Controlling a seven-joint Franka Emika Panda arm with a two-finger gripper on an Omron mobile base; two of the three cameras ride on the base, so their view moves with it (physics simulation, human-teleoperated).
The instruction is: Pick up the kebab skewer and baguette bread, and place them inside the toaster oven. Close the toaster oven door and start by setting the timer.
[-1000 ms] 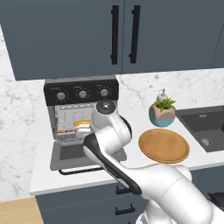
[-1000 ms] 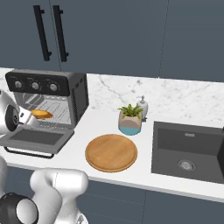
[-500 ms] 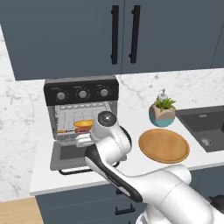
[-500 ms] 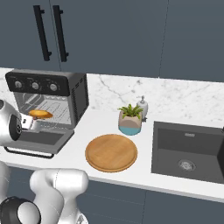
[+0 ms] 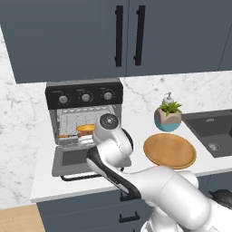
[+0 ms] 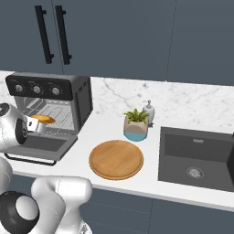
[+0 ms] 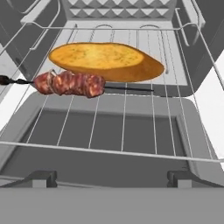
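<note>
Counting one kebab skewer (image 7: 70,84) and one baguette bread (image 7: 106,61), touching, both on the rack inside the toaster oven (image 5: 85,118). Toaster oven door (image 5: 70,159) down. Gripper (image 7: 112,178) spread wide, empty; both items at its 12 o'clock.

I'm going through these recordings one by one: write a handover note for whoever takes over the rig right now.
Gripper: open, empty, facing the boxy grey toaster oven.
Golden baguette bread and kebab skewer with red-brown meat chunks both lie on the oven's wire rack, skewer in front of the loaf.
Done: both items placed inside.
Left: lift the dropped-down glass door shut, then set the timer knob.
</note>
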